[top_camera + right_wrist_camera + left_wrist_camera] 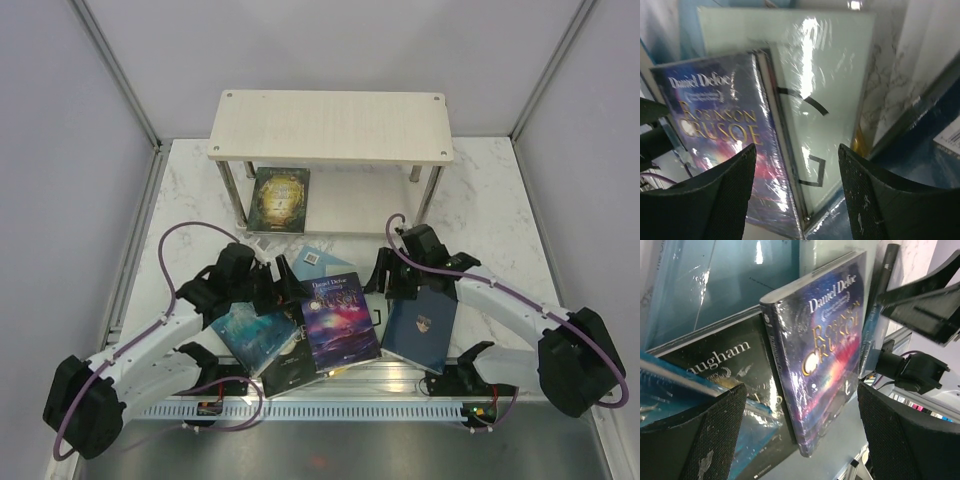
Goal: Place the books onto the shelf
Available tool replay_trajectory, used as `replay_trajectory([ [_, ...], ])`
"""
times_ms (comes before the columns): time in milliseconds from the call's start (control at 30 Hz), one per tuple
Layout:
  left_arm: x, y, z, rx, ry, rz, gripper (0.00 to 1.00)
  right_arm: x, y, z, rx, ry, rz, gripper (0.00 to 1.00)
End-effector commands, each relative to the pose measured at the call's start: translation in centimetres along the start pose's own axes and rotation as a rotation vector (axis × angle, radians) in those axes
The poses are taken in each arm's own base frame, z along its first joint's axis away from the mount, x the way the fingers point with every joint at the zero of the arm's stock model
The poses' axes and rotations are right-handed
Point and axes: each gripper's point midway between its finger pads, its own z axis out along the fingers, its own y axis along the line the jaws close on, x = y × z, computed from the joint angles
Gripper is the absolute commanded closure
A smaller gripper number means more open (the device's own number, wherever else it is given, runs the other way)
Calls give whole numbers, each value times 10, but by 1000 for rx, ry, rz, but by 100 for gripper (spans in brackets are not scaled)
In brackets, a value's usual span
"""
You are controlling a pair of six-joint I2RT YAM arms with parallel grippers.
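The shelf point(330, 125) stands at the back, with a green-gold book point(279, 200) on its lower board. The other books lie in a loose pile at the front: teal point(250, 335), purple galaxy "Robinson Crusoe" point(340, 315), black point(290, 368), navy point(420, 325), light blue point(322, 260). My left gripper point(800, 437) is open, and the purple book point(825, 355) has its lower corner between the fingers. My right gripper point(796, 200) is open astride the purple book's edge point(725, 125) and a white "G" book point(820, 110). Neither pair of pads touches a book.
A marble-patterned tabletop point(490, 210) lies around the shelf. A metal rail point(340, 405) runs along the near edge behind the arm bases. Grey walls close in the left, right and back sides. Both arms point(150, 350) point(510, 305) reach inward toward the pile.
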Motion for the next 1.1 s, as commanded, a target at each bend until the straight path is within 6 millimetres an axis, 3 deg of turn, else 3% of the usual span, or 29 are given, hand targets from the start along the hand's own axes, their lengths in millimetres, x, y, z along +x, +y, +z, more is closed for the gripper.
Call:
replay_trajectory([
  [0, -3, -16, 12, 95, -5, 2, 8, 17, 1, -3, -55, 40, -5, 30],
  [200, 12, -3, 32, 78, 48, -18, 8, 27, -3, 1, -72, 64, 4, 31],
  [500, 33, -14, 53, 177, 97, -52, 9, 40, -2, 17, -124, 130, 32, 45],
  [733, 35, -31, 43, 294, 69, -47, 25, 49, -8, 22, -128, 148, 35, 50],
  [833, 33, -48, 35, 393, 55, -38, 28, 52, -11, 23, -128, 159, 39, 52],
  [1067, 38, -68, 29, 519, 85, -27, 32, 57, -13, 28, -142, 170, 52, 54],
])
